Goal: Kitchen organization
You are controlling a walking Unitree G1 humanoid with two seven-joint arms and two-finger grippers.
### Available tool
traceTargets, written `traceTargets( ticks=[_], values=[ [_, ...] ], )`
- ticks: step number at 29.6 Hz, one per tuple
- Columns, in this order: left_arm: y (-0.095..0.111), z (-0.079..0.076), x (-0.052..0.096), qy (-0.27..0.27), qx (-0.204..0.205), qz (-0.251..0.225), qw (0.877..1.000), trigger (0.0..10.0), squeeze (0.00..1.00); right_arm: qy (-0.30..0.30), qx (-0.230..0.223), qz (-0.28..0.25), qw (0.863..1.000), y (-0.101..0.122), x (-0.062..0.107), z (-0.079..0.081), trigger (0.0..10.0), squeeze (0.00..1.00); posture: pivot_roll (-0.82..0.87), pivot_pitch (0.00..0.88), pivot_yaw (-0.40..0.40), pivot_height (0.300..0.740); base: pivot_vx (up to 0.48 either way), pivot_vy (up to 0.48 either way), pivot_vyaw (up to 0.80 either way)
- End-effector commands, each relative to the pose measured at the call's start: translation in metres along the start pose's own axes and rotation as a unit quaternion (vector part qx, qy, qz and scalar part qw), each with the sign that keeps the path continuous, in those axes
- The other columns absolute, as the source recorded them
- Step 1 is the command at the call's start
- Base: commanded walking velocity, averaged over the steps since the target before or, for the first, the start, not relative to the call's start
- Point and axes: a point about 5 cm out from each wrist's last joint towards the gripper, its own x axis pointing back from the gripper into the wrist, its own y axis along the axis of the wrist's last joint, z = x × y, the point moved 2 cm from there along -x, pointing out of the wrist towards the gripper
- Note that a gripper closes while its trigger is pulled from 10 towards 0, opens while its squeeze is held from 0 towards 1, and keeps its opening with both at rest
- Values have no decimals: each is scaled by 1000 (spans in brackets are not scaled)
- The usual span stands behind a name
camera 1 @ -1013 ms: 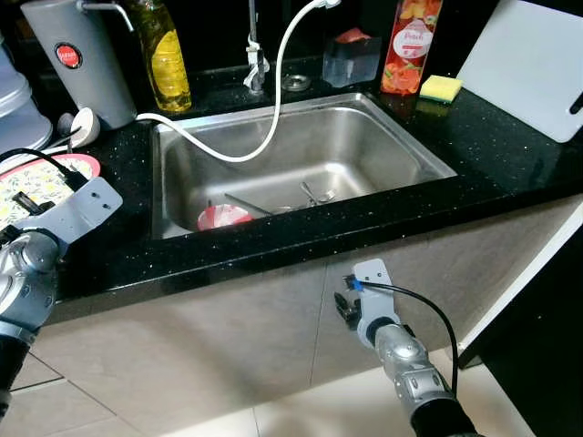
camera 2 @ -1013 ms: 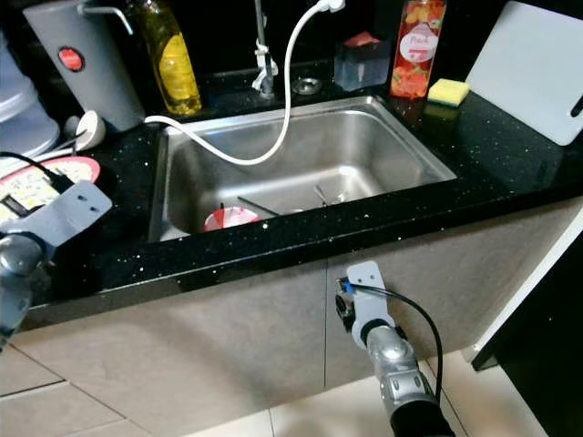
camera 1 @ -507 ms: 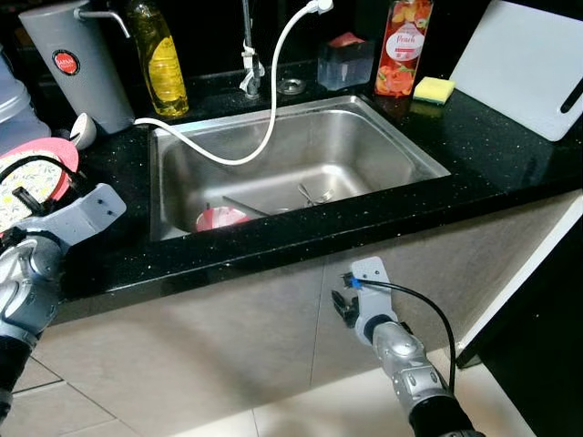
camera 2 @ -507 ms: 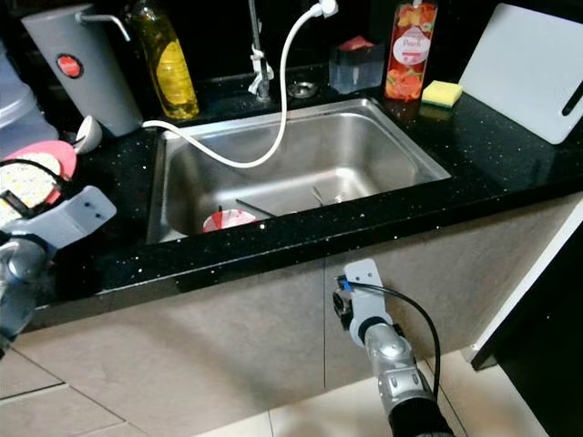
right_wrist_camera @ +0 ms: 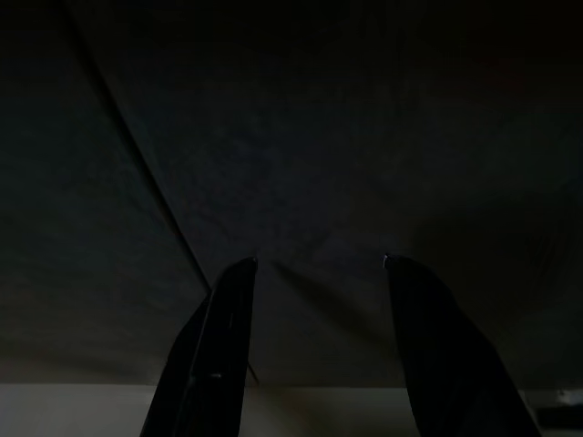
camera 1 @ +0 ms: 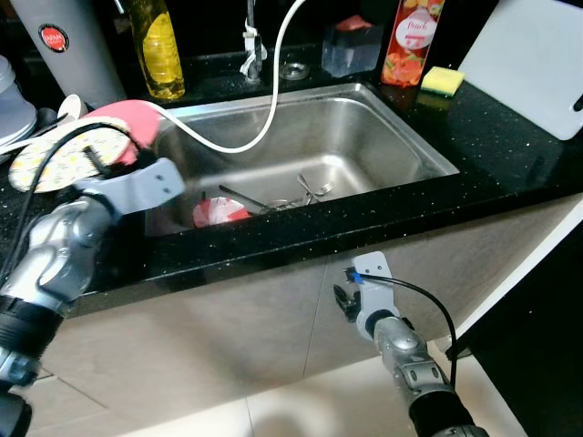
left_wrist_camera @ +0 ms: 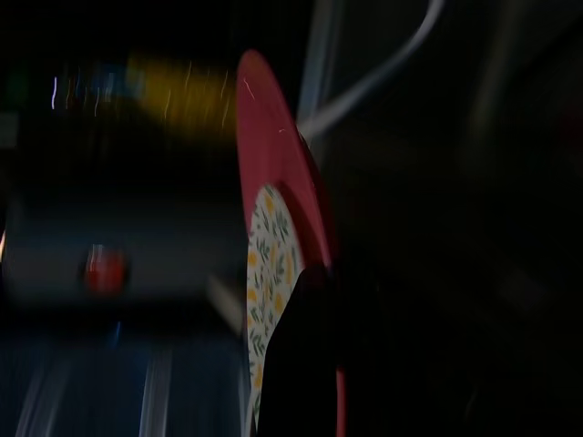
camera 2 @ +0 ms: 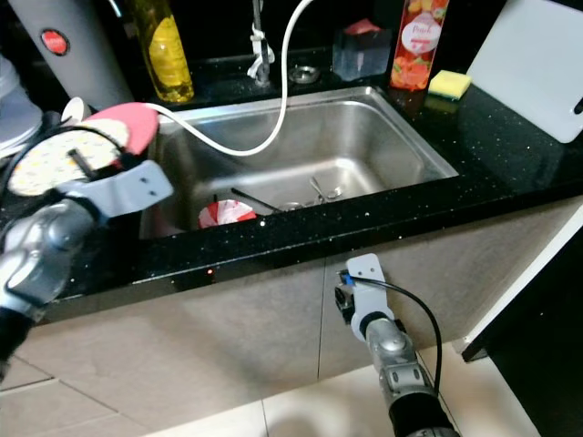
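Two plates [camera 1: 77, 150] clamped edge-on in left gripper [camera 1: 91, 157], lifted over counter [camera 1: 510, 137] left of sink [camera 1: 401, 137]. Right gripper [right_wrist_camera: 314, 273] idle, fingers parted. Bowl [camera 1: 219, 211] and cutlery [camera 1: 310, 189] unsorted in sink; mostly undone.

The grey cylindrical canister with a red badge [camera 1: 56, 41] and the white cutting board [camera 1: 533, 55] are cut off by the frame's edge. The round floral plate [left_wrist_camera: 273, 273] is sharp in the left wrist view, its lower rim hidden by dark fingers [left_wrist_camera: 305, 364].
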Motion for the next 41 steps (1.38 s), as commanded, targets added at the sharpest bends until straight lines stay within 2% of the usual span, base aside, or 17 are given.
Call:
traceTargets(
  ticks=[1, 4, 9, 12, 15, 17, 18, 21, 24, 25, 27, 28, 29, 31, 32, 37, 41],
  values=[
    [13, -6, -4, -27, -18, -28, 999, 10000, 0, -5, -8, 6, 1000, -3, 0, -2, 10000, 0, 54, 0, 31, 740, 0, 0, 0],
    [35, -15, -14, -67, -56, -68, 994, 10000, 0, -10, -12, 7, 1000, -3, -1, -5, 10000, 0, 48, 0, 38, 740, 0, 0, 0],
    [65, -18, -23, -79, -69, -114, 988, 10000, 0, -14, -15, 7, 1000, -4, 0, -6, 10000, 0, 34, 0, 48, 740, 0, 0, 0],
    [114, -25, -31, -89, -86, -192, 973, 10000, 0, -19, -18, 8, 1000, -8, 4, -5, 10000, 0, 19, 0, 57, 740, 0, 0, 0],
    [123, -25, -32, -87, -84, -207, 971, 10000, 0, -19, -19, 9, 1000, -8, 5, -5, 10000, 0, 17, 0, 59, 740, 0, 0, 0],
    [139, -16, -34, -52, -20, -231, 972, 10000, 0, -21, -20, 9, 1000, -9, 5, -5, 10000, 0, 14, 0, 62, 740, 0, 0, 0],
    [139, -16, -34, -52, -20, -231, 972, 10000, 0, -21, -20, 9, 1000, -9, 5, -5, 10000, 0, 14, 0, 62, 740, 0, 0, 0],
    [144, 11, -39, 10, 149, -228, 962, 10000, 0, -23, -21, 9, 999, -9, 5, -6, 10000, 0, 14, 0, 59, 740, 0, 0, 0],
    [137, 26, -41, 32, 305, -215, 927, 10000, 0, -20, -19, 9, 1000, -9, 5, -5, 10000, 0, 17, 0, 55, 740, 0, 0, 0],
    [137, 26, -41, 32, 305, -215, 927, 10000, 0, -20, -19, 9, 1000, -9, 5, -5, 10000, 0, 17, 0, 55, 740, 0, 0, 0],
    [133, 30, -41, 35, 385, -212, 898, 10000, 0, -19, -18, 10, 1000, -9, 5, -4, 10000, 0, 23, 1, 52, 740, 0, 0, 0],
    [133, 30, -41, 35, 385, -212, 898, 10000, 0, -19, -18, 10, 1000, -9, 5, -4, 10000, 0, 23, 1, 52, 740, 0, 0, 0],
    [131, 31, -37, 27, 457, -218, 862, 10000, 0, -17, -18, 10, 1000, -8, 4, -4, 10000, 0, 31, 1, 47, 740, 0, 0, 0],
    [129, 29, -34, 17, 510, -219, 831, 10000, 0, -15, -17, 10, 1000, -7, 3, -3, 10000, 0, 34, 1, 45, 740, 0, 0, 0],
    [129, 29, -34, 17, 510, -219, 831, 10000, 0, -15, -17, 10, 1000, -7, 3, -3, 10000, 0, 34, 1, 45, 740, 0, 0, 0],
    [126, 16, -27, -5, 581, -207, 787, 10000, 0, -9, -15, 9, 1000, -6, 2, -1, 10000, 0, 39, 3, 37, 740, 0, 0, 0],
    [122, 16, -25, 3, 585, -197, 787, 10000, 0, -8, -15, 9, 1000, -6, 2, -1, 10000, 0, 40, 3, 35, 740, 0, 0, 0]
  ],
)
